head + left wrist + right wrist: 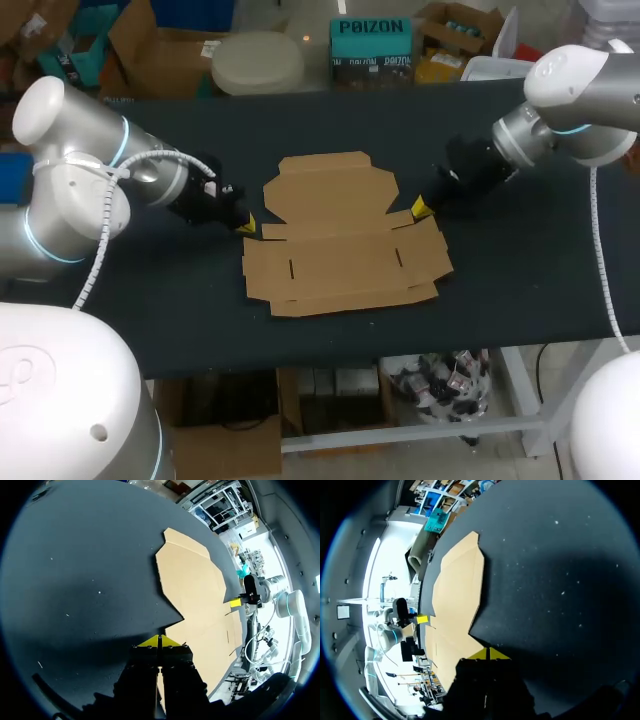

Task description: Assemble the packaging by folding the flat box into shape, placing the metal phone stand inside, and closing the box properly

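A flat, unfolded brown cardboard box point(340, 240) lies in the middle of the dark table, its lid panel toward the back. My left gripper point(246, 227) is shut, its yellow tips low at the notch on the box's left edge. My right gripper point(420, 208) is also shut, with its tips at the notch on the right edge. In the left wrist view my own gripper point(159, 641) is close to the cardboard point(195, 590) at its corner, and the right gripper point(235, 602) shows across the box. The right wrist view mirrors this: own gripper point(489, 653), cardboard point(457, 585), left gripper point(422, 619) opposite.
The dark table top point(520, 290) stretches to both sides of the box. Its front edge point(400, 352) runs a short way in front of the box's near flap. Both arms lie low over the table beside the box.
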